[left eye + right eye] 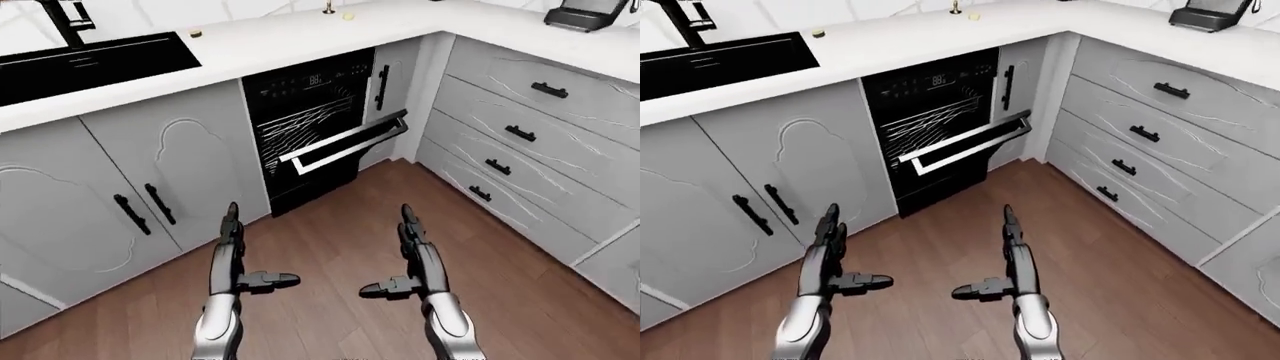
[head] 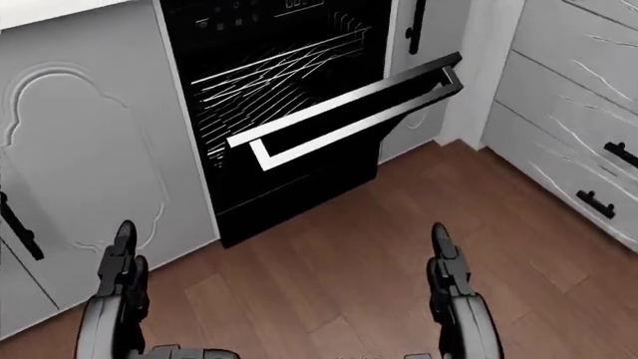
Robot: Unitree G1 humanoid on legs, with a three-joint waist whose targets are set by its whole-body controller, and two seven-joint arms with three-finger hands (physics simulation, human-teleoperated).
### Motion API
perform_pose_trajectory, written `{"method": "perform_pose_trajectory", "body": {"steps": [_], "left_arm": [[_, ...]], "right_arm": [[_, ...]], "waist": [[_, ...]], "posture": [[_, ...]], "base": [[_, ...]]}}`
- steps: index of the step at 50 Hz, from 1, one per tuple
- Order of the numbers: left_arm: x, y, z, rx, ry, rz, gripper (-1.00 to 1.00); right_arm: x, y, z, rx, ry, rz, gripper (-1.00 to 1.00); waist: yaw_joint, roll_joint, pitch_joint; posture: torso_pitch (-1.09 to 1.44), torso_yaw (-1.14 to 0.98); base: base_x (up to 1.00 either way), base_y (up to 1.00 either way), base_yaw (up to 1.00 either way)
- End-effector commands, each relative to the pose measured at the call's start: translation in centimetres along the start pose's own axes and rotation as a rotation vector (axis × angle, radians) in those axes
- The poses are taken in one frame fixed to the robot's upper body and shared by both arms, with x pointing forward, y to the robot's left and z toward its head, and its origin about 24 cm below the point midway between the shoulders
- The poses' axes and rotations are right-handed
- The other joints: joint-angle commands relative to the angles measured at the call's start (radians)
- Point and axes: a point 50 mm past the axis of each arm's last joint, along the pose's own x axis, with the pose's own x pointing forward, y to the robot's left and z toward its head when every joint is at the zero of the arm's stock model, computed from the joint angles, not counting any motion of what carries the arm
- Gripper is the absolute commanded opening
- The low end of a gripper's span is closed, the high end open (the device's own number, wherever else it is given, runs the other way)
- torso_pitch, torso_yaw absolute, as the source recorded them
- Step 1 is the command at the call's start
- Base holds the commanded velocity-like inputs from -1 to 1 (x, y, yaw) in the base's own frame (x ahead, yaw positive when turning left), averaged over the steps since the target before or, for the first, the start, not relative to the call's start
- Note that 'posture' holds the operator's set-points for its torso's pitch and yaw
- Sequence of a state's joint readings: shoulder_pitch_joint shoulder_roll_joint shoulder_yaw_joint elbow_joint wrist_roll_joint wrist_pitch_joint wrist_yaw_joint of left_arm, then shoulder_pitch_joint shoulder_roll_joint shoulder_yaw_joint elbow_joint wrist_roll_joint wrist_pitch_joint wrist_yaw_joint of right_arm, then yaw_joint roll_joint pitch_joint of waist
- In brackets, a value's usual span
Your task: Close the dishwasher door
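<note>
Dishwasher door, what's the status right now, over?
Left hand and right hand open, empty. Dishwasher door ajar, tilted outward, untouched. Bare wood floor between, nothing blocking.

sink (image 1: 90, 64) cut off left, panel digits unreadable

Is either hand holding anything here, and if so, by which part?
Nothing is held. Left hand and right hand are open, short of the dishwasher door.

The dishwasher (image 1: 318, 127) control panel shows a small lit display, too blurred to read.
</note>
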State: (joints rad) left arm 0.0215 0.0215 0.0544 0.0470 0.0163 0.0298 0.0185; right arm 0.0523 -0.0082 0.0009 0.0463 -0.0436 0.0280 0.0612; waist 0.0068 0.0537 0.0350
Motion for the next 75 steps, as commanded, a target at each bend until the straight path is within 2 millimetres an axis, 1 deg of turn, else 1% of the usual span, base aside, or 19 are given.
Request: {"method": "perform_pose_trajectory", "body": {"steps": [1,7,9,20,23,34,38,39,42,49,52,53,57,63,65,67,68,69,75], "left_arm": [[0.38,-0.64,1.96,-0.006,-0.102,-0.026,1.00],[0.46,-0.58,1.95,-0.006,-0.101,-0.024,1.00],[0.43,-0.61,1.92,-0.006,-0.100,-0.026,1.00],[0.37,-0.54,1.97,-0.006,-0.101,-0.024,1.00],[0.40,-0.54,1.95,-0.006,-0.101,-0.024,1.00],[0.40,-0.53,2.00,-0.007,-0.102,-0.023,1.00],[0.38,-0.56,1.96,-0.007,-0.102,-0.023,1.00],[0.38,-0.56,1.95,-0.007,-0.101,-0.023,1.00],[0.37,-0.60,1.92,-0.006,-0.101,-0.025,1.00],[0.49,-0.69,1.87,-0.006,-0.100,-0.026,1.00],[0.50,-0.61,1.98,-0.006,-0.102,-0.023,1.00],[0.49,-0.61,1.97,-0.006,-0.102,-0.022,1.00],[0.43,-0.59,2.03,-0.006,-0.104,-0.022,1.00],[0.49,-0.57,1.94,-0.006,-0.104,-0.021,1.00],[0.49,-0.54,1.97,-0.007,-0.104,-0.021,1.00],[0.47,-0.54,1.95,-0.007,-0.104,-0.021,1.00],[0.47,-0.54,1.94,-0.007,-0.104,-0.021,1.00],[0.47,-0.54,1.94,-0.007,-0.105,-0.021,1.00],[0.43,-0.53,1.96,-0.008,-0.105,-0.020,1.00]], "right_arm": [[0.31,-0.49,2.04,-0.009,-0.103,-0.020,1.00],[0.32,-0.60,1.86,-0.009,-0.102,-0.023,1.00],[0.29,-0.60,1.80,-0.008,-0.100,-0.023,1.00],[0.24,-0.57,1.77,-0.008,-0.101,-0.023,1.00],[0.28,-0.56,1.77,-0.008,-0.101,-0.023,1.00],[0.10,-0.43,1.79,-0.007,-0.099,-0.022,1.00],[0.14,-0.38,1.73,-0.007,-0.098,-0.019,1.00],[0.15,-0.39,1.72,-0.007,-0.098,-0.019,1.00],[0.13,-0.38,1.82,-0.008,-0.099,-0.018,1.00],[0.24,-0.45,2.07,-0.010,-0.102,-0.018,1.00],[0.16,-0.48,1.96,-0.009,-0.102,-0.019,1.00],[0.13,-0.51,1.95,-0.009,-0.102,-0.020,1.00],[0.10,-0.48,1.94,-0.009,-0.102,-0.021,1.00],[0.12,-0.48,1.85,-0.007,-0.100,-0.022,1.00],[0.07,-0.49,1.92,-0.007,-0.101,-0.022,1.00],[-0.01,-0.42,2.09,-0.007,-0.104,-0.020,1.00],[-0.01,-0.40,2.10,-0.007,-0.105,-0.019,1.00],[-0.01,-0.41,2.11,-0.007,-0.105,-0.019,1.00],[-0.06,-0.48,2.02,-0.006,-0.104,-0.022,1.00]], "waist": [[-0.003,-0.002,-0.015],[-0.003,-0.084,-0.016],[-0.013,-0.146,-0.034],[-0.021,-0.024,0.006],[-0.013,0.052,-0.013],[-0.001,-0.052,-0.011],[-0.018,-0.159,-0.039],[-0.028,-0.111,-0.021],[-0.039,-0.097,-0.032],[-0.021,-0.019,0.005],[-0.010,0.066,-0.019],[0.001,0.019,-0.007],[-0.006,0.016,-0.019],[0.000,-0.056,-0.013],[-0.004,-0.093,-0.016],[-0.021,-0.168,-0.043],[-0.028,-0.104,-0.019],[-0.028,-0.117,-0.028],[-0.029,-0.055,-0.005]], "posture": [[0.00,0.00],[0.00,0.00],[0.00,0.00],[0.00,0.00],[0.00,0.00],[0.00,0.00],[0.00,0.00],[0.00,0.00],[0.00,0.00],[0.00,0.00],[0.00,0.00],[0.00,0.00],[0.00,0.00],[0.00,0.00],[0.00,0.00],[0.00,0.00],[0.00,0.00],[0.00,0.00],[0.00,0.00]], "base": [[0.00,0.00,-0.67],[0.00,0.00,-0.67],[0.00,0.00,-0.68],[0.00,0.00,-0.67],[0.00,0.00,-0.67],[0.00,0.00,-0.67],[0.00,0.00,-0.67],[0.00,0.00,-0.67],[0.00,0.00,-0.68],[0.00,0.00,-0.67],[0.00,0.00,-0.68],[0.00,0.00,-0.67],[0.00,0.00,-0.68],[0.00,0.00,-0.67],[0.00,0.00,-0.67],[0.00,0.00,-0.68],[0.00,0.00,-0.67],[0.00,0.00,-0.67],[0.00,0.00,-0.67]]}}
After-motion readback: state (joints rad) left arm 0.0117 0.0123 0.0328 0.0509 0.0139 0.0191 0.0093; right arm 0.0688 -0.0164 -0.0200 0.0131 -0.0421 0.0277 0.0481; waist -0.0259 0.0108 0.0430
